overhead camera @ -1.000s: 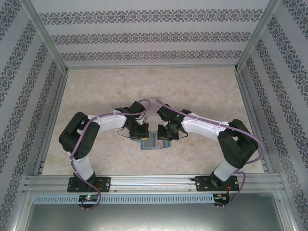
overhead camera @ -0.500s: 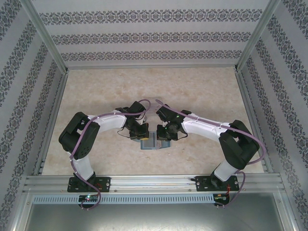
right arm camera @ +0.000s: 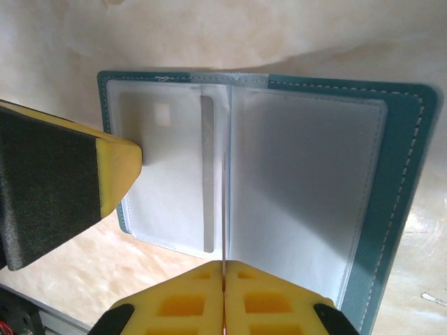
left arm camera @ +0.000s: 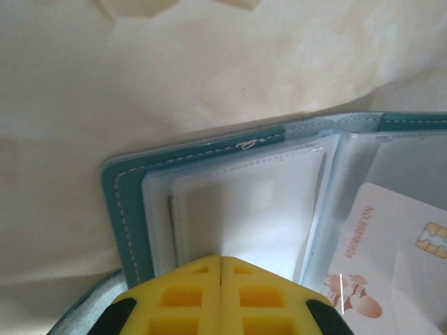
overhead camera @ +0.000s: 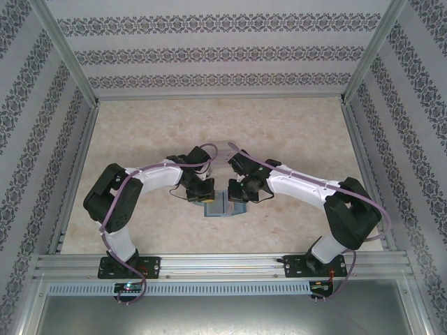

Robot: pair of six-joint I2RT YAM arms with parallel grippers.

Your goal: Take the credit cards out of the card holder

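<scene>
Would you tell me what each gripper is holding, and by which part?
Right gripper: jaws shut on a white card, at its edge. Left gripper: jaws shut at the holder's edge; a hold cannot be told.

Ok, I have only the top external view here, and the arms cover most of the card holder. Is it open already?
Observer: Yes. In the right wrist view the teal card holder lies open, with its clear sleeves facing up.
Operator: And the claws, are they closed?
Observer: Both are shut: the right claw at the middle fold, the left claw at the sleeves' near edge.
Operator: Do you see any card?
Observer: One white card with a gold chip shows in the left wrist view. The right claw holds it above the sleeves.
</scene>
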